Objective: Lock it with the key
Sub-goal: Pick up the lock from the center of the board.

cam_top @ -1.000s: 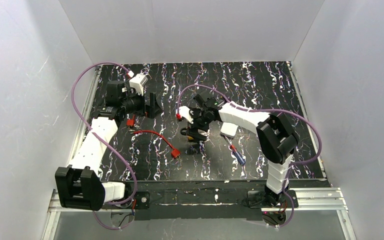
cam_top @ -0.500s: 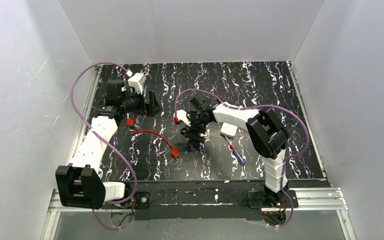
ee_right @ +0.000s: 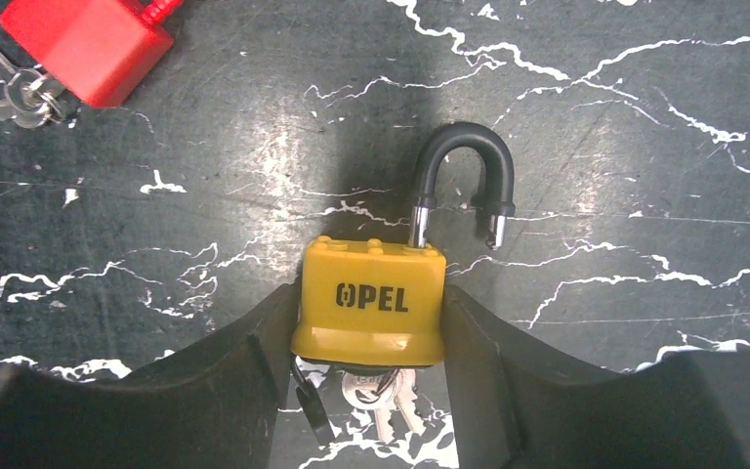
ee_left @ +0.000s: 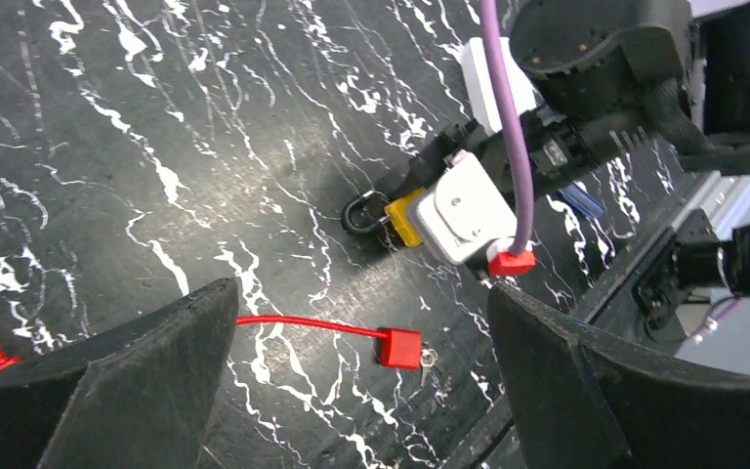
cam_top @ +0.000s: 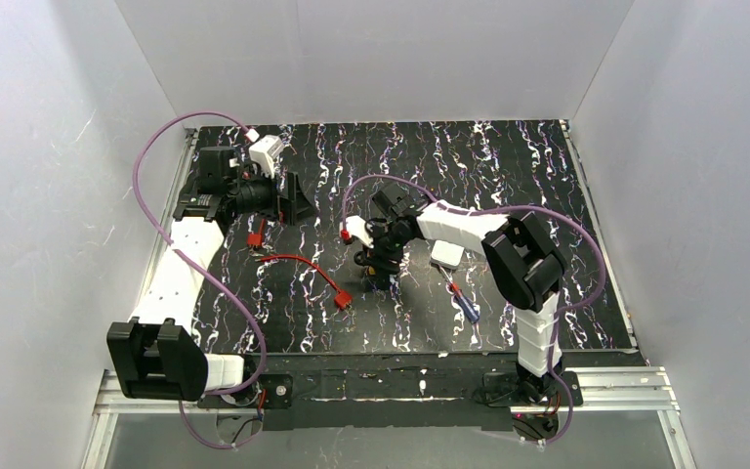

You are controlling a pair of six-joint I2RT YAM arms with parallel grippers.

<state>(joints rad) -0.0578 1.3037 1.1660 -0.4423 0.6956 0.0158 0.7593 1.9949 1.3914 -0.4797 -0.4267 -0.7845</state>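
A yellow padlock marked OPEL (ee_right: 371, 308) lies on the black marbled table, its black-sleeved shackle (ee_right: 464, 166) open on one side. A bunch of keys (ee_right: 386, 396) hangs from its underside. My right gripper (ee_right: 371, 337) is shut on the padlock body, one finger pressed on each side. In the top view the right gripper (cam_top: 379, 262) is low at the table's middle. My left gripper (cam_top: 293, 200) is open and empty, raised over the back left. In its own view the left gripper (ee_left: 359, 293) looks down on the padlock (ee_left: 402, 217).
A red cable lock (cam_top: 342, 299) with small keys lies left of the padlock, and its red cable (cam_top: 298, 261) runs towards the left arm. A white block (cam_top: 446, 254) and a blue-handled screwdriver (cam_top: 464, 305) lie right of the padlock.
My right gripper has shifted slightly left and settled on the padlock. My left arm has moved only slightly back and left.
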